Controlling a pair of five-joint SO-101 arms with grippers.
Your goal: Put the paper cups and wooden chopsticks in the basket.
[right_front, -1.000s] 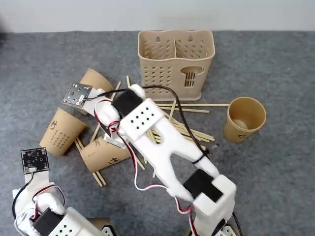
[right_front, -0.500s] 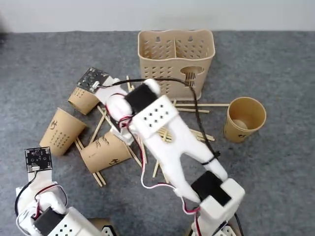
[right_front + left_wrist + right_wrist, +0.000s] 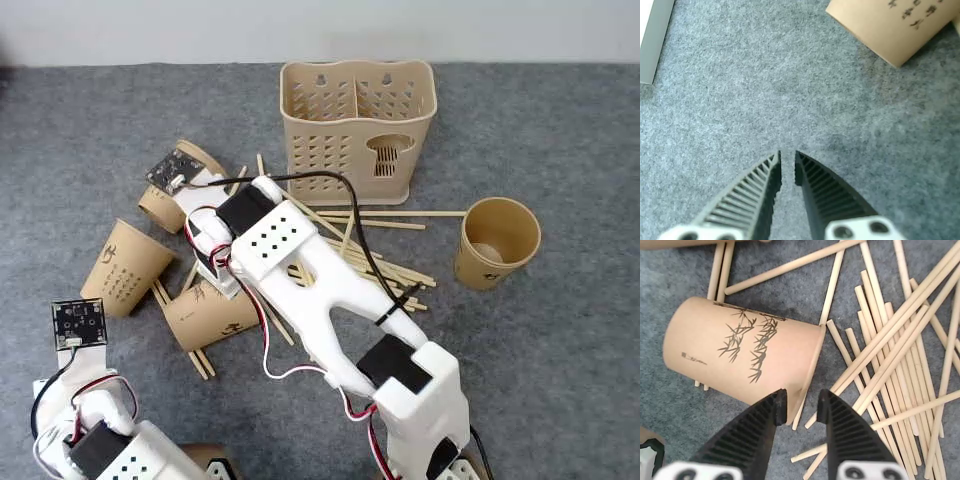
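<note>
Rim of lying paper cup [image 3: 740, 352] straddled by released right claw [image 3: 802, 400]; seen from above, long axis nine-to-three, mouth toward three o'clock; left claw [image 3: 787, 157] near-clenched, empty.

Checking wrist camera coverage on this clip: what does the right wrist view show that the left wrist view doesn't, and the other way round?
Right wrist view: the right gripper, jaws apart, lined up with the rim of a bamboo-print cup lying on its side, and a spread of chopsticks beside it.
Left wrist view: the left gripper over bare carpet, with part of a lettered cup farther off.
Shared: grey carpet with a paper cup on it.
</note>
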